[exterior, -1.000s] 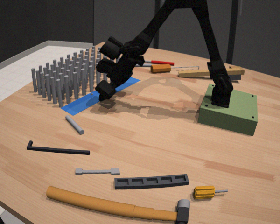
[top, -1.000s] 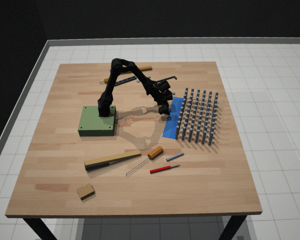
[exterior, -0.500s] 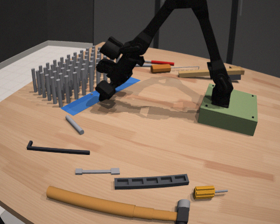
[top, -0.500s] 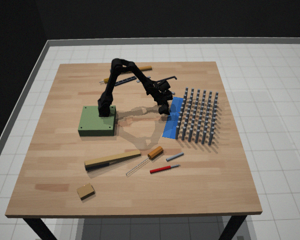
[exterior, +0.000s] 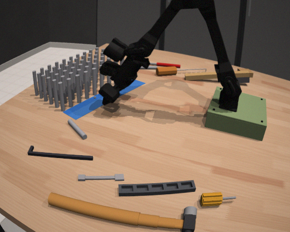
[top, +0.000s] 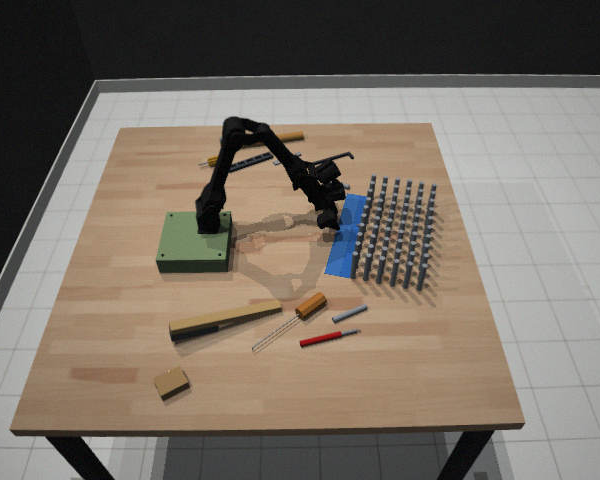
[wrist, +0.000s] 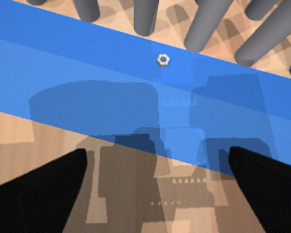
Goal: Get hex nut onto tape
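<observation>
The hand [wrist: 157, 167] hangs open and empty over the tape [wrist: 87, 73]. The nut [wrist: 163, 60] lies wholly on the tape, at 12 o'clock from the hand, near the spacers [wrist: 145, 16].

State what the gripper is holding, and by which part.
Nothing. The gripper is open and empty above the blue tape; the nut lies on the tape.
</observation>
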